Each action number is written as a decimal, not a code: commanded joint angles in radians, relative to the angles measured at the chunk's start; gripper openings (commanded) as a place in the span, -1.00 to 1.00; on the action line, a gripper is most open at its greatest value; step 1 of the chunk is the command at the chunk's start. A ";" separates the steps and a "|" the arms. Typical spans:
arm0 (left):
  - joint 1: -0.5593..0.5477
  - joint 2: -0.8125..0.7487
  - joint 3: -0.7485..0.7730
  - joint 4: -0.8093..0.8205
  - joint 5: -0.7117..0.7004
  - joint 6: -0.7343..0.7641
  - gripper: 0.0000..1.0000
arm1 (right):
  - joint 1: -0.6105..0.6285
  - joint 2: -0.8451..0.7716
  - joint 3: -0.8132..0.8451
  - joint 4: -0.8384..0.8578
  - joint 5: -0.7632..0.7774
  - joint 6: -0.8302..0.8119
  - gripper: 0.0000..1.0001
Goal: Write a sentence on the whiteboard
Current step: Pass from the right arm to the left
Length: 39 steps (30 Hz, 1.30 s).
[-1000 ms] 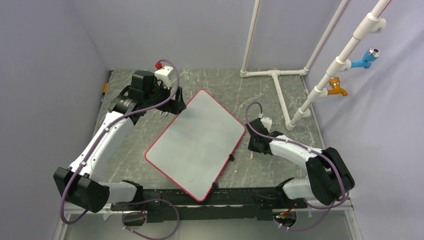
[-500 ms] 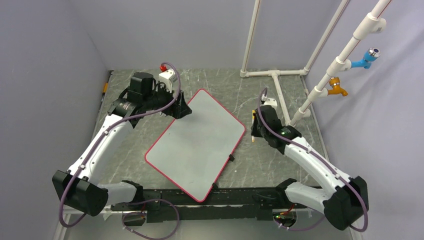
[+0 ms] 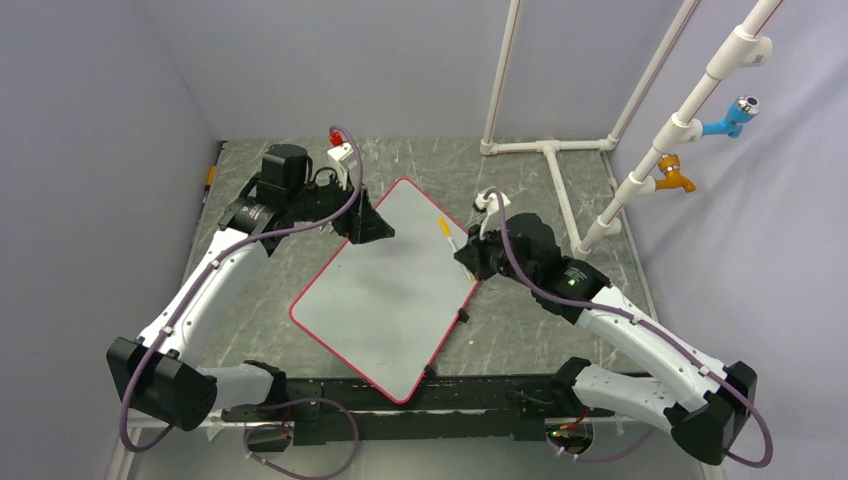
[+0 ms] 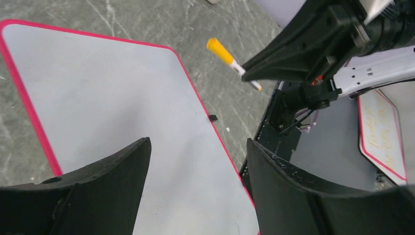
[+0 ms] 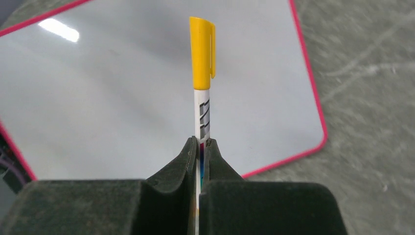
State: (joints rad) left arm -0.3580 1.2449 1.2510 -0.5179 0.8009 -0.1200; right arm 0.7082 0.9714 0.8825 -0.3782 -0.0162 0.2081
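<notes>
The whiteboard (image 3: 385, 290) lies flat and skewed on the table, its face blank; it also shows in the left wrist view (image 4: 112, 98) and the right wrist view (image 5: 122, 98). My right gripper (image 3: 468, 254) (image 5: 202, 143) is shut on a white marker with a yellow cap (image 3: 443, 227) (image 5: 202, 58) (image 4: 230, 61), held above the board's right edge with the cap pointing over the board. My left gripper (image 3: 372, 228) (image 4: 197, 147) is open and empty above the board's far corner. Thin yellow-orange handwriting (image 4: 384, 132), too small to read, shows on a second small red-rimmed panel beyond the table's near edge.
A white pipe frame (image 3: 550, 150) lies and stands at the back right, with a blue tap (image 3: 735, 115) and an orange tap (image 3: 675, 178) on a slanted pipe. Small black clips (image 3: 463, 316) stick out of the board's right edge. Grey marbled table (image 3: 540, 330) surrounds the board.
My right arm lifted the marker from the table right of the board and swung left over the board's right edge. My left gripper moved right, over the board's far corner.
</notes>
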 commanded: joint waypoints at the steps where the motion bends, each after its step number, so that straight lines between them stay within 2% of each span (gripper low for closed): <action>1: 0.001 0.016 0.005 0.054 0.090 -0.028 0.49 | 0.104 0.014 0.075 0.098 0.012 -0.095 -1.00; 8: 0.001 0.046 -0.003 0.087 0.144 -0.076 0.34 | 0.243 0.095 0.129 0.150 0.094 -0.178 -1.00; 15: 0.001 0.067 -0.005 0.096 0.163 -0.102 0.17 | 0.298 0.150 0.158 0.174 0.146 -0.238 -1.00; 26: 0.001 0.089 -0.006 0.102 0.189 -0.120 -0.08 | 0.317 0.178 0.189 0.188 0.186 -0.297 -1.00; 35: 0.001 0.096 -0.017 0.136 0.228 -0.149 -0.07 | 0.326 0.193 0.188 0.204 0.193 -0.310 -1.00; 39: 0.001 0.101 -0.015 0.131 0.231 -0.153 -0.20 | 0.330 0.197 0.188 0.208 0.201 -0.315 -1.00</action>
State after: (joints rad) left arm -0.3576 1.3399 1.2320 -0.4274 0.9859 -0.2619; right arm 1.0298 1.1675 1.0283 -0.2276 0.1577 -0.0872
